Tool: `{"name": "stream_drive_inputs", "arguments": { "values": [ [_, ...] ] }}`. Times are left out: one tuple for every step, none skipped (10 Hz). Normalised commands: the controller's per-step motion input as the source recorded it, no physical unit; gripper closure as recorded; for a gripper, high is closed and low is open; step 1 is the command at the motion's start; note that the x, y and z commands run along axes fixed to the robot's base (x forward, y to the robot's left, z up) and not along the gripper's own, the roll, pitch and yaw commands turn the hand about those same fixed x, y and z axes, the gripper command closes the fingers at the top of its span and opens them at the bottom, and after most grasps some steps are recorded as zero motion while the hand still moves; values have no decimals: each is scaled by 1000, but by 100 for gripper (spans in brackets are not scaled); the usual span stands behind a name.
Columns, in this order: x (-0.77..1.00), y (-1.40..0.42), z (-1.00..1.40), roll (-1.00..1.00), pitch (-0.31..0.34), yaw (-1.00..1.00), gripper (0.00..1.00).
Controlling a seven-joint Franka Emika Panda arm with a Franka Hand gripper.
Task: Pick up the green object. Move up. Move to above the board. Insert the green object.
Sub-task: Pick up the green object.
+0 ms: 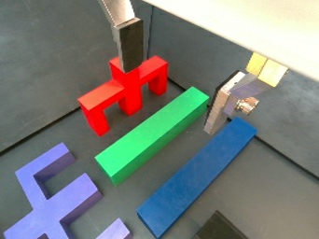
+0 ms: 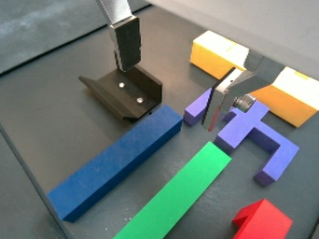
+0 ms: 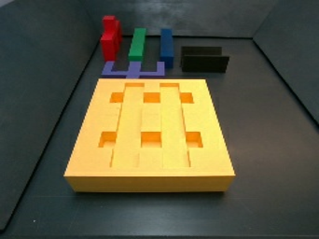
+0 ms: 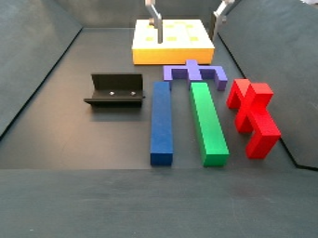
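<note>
Looking along the floor in a side view, nearest the camera lie three long pieces side by side: the blue bar [image 4: 162, 125], the green object [image 4: 209, 123] in the middle, and the red block [image 4: 256, 115] just beside it. They lie parallel with small gaps between them, so I judge the fingers can go down on both long sides of the green bar without touching a neighbour. The fixture [image 4: 115, 91] stands apart from them, beside the blue bar. Behind the bars sits a purple piece [image 4: 194, 73], touching or almost touching their far ends, and farthest is the board [image 4: 174, 43], its slots facing up to receive the bar.

The gripper [image 4: 187, 11] hangs high over the coloured pieces (only the two silver fingers show), wide apart and grasping nothing. In both wrist views the fingers [image 1: 129, 44] [image 2: 126, 43] are empty too. The green object lies flat and untouched, so picking is not yet begun.
</note>
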Motion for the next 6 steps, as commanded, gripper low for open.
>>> {"name": "stream_drive_inputs", "arguments": {
  "values": [
    [-40,0,-691,-134,-191,0,0],
    [-49,0,-763,-66,-220,0,0],
    [-123,0,-789,0,-237,0,0],
    [-223,100,-711,-3,-231,0,0],
    [-246,137,-606,-63,-229,0,0],
    [-94,109,-583,-121,-167,0,0]
  ]
}}
